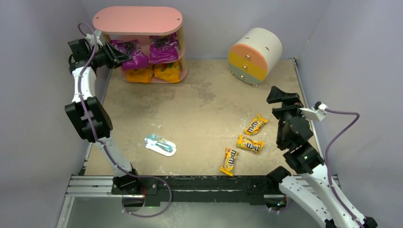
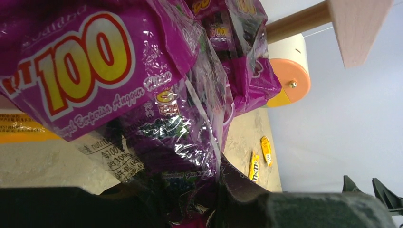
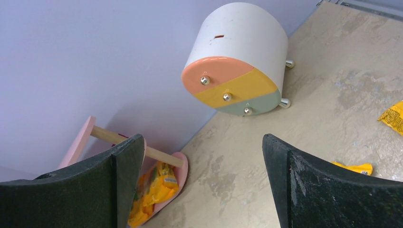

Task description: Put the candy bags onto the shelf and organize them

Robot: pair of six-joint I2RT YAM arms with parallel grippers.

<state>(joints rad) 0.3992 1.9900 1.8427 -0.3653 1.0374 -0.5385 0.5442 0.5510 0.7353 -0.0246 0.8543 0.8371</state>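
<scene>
The pink three-tier shelf [image 1: 138, 20] stood at the far left of the surface [image 1: 195, 111], against the back wall. Two purple grape bags sat side by side on its middle tier, and two orange-yellow bags [image 1: 139, 75] lay on the bottom tier below them. The left end effector [image 1: 121, 56] reached in from the shelf's left end, its fingers narrowed and pinching the lower edge of the left purple bag [image 1: 135, 59]. The left wrist view showed that crinkled packet with its "100" print caught between the dark fingers. The right purple bag [image 1: 164, 50] leaned just beside it.

The right end effector [image 1: 280, 93] hung above the right side of the surface with its jaws spread wide and nothing between them. Three M&M's packs [image 1: 250, 143] lay loose near it, apart from one another. A cream drum cabinet [image 1: 255, 54] rested on its side at the back right, and a light-blue and white packet [image 1: 160, 145] lay toward the near edge.
</scene>
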